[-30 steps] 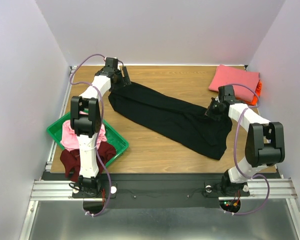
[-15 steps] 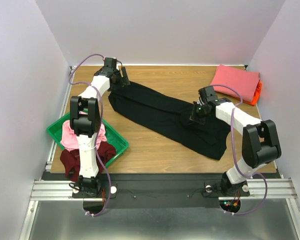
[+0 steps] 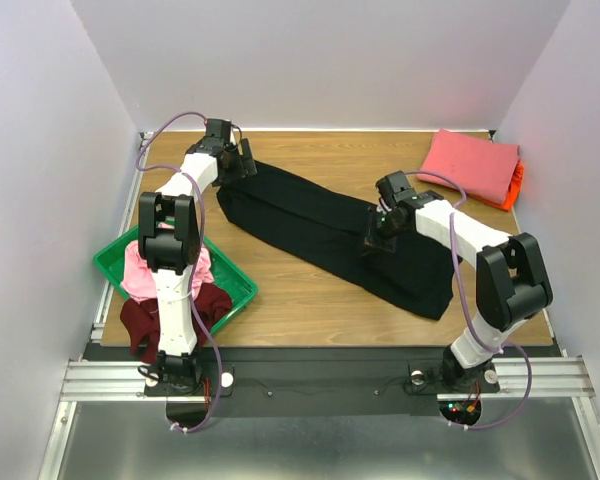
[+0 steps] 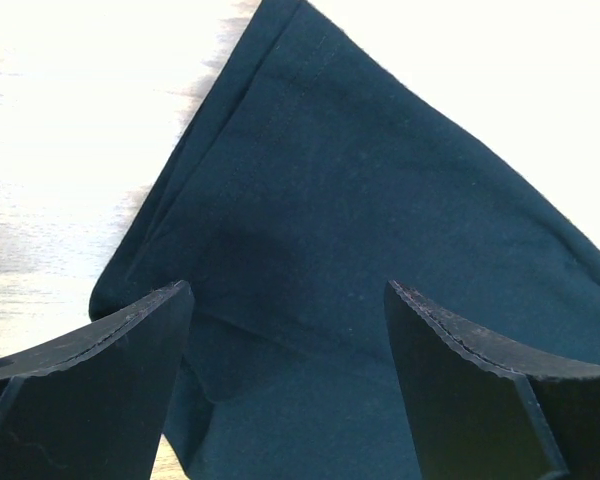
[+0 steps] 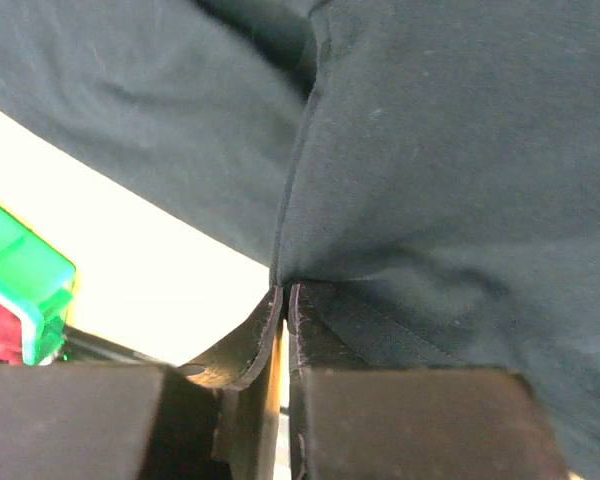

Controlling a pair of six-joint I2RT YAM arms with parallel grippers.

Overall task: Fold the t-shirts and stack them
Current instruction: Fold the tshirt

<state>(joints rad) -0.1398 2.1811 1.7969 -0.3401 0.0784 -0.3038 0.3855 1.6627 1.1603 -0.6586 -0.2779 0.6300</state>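
The brown wooden table (image 3: 310, 300) carries everything. A large black t-shirt (image 3: 310, 225) of soft cloth lies across it as a long, loosely folded band, running from the far left corner down toward the near right part of the surface.

At the near left edge sits a shallow green plastic tray (image 3: 242, 285), partly overhanging the table's side. A folded coral-pink t-shirt (image 3: 470, 165) lies flat in the far right corner. A crumpled light pink t-shirt (image 3: 140, 275) lies in the tray, and a dark maroon t-shirt (image 3: 140, 320) spills over the tray's near rim. An orange t-shirt (image 3: 517, 180) shows only as a strip under the coral-pink one's right edge.

The left gripper (image 4: 285, 290) hangs over the far left end of the black cloth, fingers spread wide and holding nothing. The right gripper (image 5: 283, 292) is over the middle of the band near its right half, its fingers pressed almost together, pinching a fold of the black cloth at their tips.
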